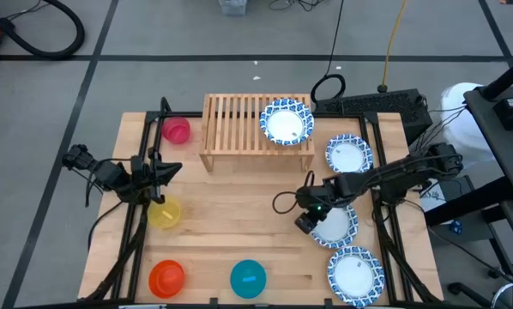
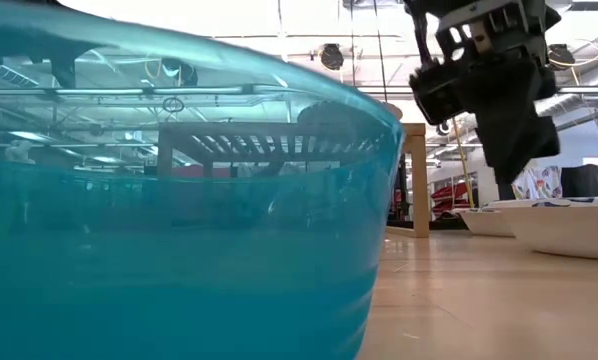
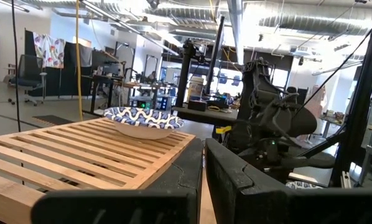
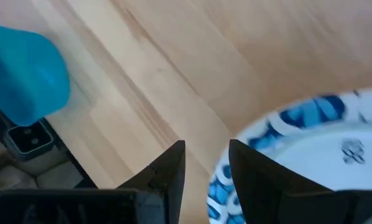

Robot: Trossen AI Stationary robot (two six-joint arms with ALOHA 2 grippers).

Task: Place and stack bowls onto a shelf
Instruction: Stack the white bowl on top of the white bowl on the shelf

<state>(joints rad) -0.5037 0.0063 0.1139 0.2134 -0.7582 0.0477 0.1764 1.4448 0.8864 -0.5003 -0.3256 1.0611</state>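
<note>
One blue-rimmed bowl [image 1: 286,122] is seated on the right end of the slatted wooden shelf [image 1: 235,120], which stands at the far middle of the table [image 1: 231,236]. Three further blue-rimmed bowls are found on the table's right side: one [image 1: 349,154] just right of the shelf, one [image 1: 335,226] partly covered by the right arm, and one [image 1: 355,275] at the near right corner. The small plain bowls are set on the left and near parts: pink [image 1: 177,130] beside the shelf's left end, yellow [image 1: 165,213] below it, orange-red [image 1: 166,277] and teal [image 1: 248,278] along the near edge. The right claw [image 4: 206,165] is positioned at the left rim of the middle blue-rimmed bowl, its fingers parted, one finger seen over the rim and the other over bare wood. The left claw [image 1: 164,172] is held between the pink and yellow bowls, fingers nearly together with a narrow gap, nothing gripped.
</note>
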